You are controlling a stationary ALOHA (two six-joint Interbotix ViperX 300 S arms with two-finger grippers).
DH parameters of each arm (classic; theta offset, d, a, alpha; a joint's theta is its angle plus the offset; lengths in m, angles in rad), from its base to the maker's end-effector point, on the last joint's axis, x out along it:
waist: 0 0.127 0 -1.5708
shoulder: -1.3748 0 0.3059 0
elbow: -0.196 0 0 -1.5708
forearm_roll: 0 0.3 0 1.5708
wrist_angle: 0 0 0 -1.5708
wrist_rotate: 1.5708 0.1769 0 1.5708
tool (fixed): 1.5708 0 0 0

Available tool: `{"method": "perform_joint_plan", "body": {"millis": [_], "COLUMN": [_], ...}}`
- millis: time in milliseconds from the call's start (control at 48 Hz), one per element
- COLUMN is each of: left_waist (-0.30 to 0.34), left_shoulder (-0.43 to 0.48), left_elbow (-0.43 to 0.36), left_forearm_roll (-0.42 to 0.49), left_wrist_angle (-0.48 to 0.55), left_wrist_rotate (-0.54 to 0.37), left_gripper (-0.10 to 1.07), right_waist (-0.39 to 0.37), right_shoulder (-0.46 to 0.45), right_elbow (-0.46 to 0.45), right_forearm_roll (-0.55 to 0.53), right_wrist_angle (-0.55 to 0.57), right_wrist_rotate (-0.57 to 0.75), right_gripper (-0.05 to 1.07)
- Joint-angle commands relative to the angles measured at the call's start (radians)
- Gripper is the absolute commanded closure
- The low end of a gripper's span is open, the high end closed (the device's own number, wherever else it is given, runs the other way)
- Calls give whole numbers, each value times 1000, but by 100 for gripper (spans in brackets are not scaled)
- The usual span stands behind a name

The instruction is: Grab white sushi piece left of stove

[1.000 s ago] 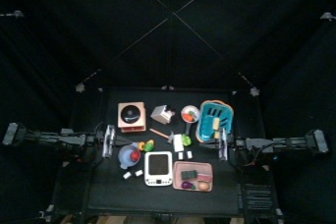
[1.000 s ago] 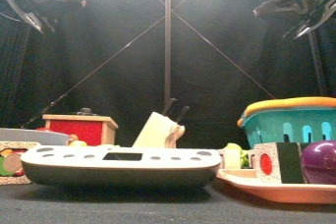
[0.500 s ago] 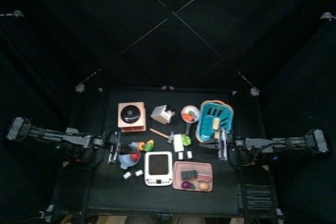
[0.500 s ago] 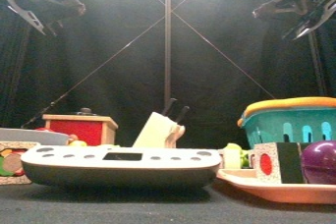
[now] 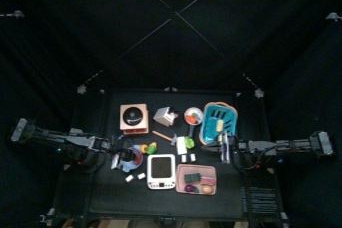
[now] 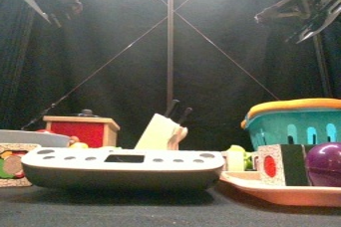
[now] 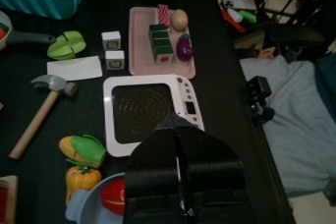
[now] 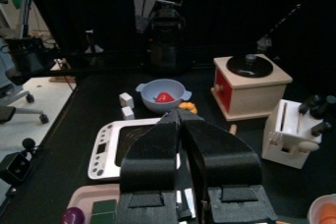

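While raised, both arms hang either side of the stove (image 5: 162,171).

closed black fingers (image 7: 186,149) beside the white stove (image 7: 151,113), pink tray (image 7: 138,41) beyond, wooden hammer (image 7: 39,115) alongside

- white sushi piece (image 5: 131,177): tiny white block, flat on the table, just left of the stove, near the front edge
- stove (image 5: 162,171): flat white rect slab w/ dark marks, lying flat, beside the pink tray (image 5: 197,180)

Robot lab, black curtains (image 5: 80,32), office chair (image 7: 292,43) beyond
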Motion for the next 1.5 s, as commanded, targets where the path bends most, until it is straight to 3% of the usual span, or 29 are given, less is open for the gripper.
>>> {"method": "perform_joint_plan", "body": {"millis": [0,208,458,771,938,1104,1271,1479], "left_waist": [23,69,44,-241,-382,-454,-495,-543], "left_shoulder": [2,11,75,176,233,290,368,465], "left_elbow": [-67,-133,-170,-172,-155,-124,-117,-147], "left_forearm_roll": [25,112,364,626,695,718,716,680], "left_wrist_angle": [60,206,379,577,623,624,621,575], "left_wrist_rotate": [-14,-118,-379,-841,-1066,-1262,-1376,-1393], "left_gripper": [96,95,94,94,94,93,85,56], "right_waist": [3,2,2,2,3,2,2,2], "right_shoulder": [12,17,18,20,20,23,35,52], "right_elbow": [-28,-26,-28,-23,-17,-8,-2,0], "right_forearm_roll": [2,3,3,5,5,5,5,3], "right_wrist_angle": [-8,-9,-9,-8,-8,-8,-5,-3], "right_wrist_rotate": [0,0,2,2,2,2,2,0], "right_gripper": [102,102,102,102,102,102,102,102]}}
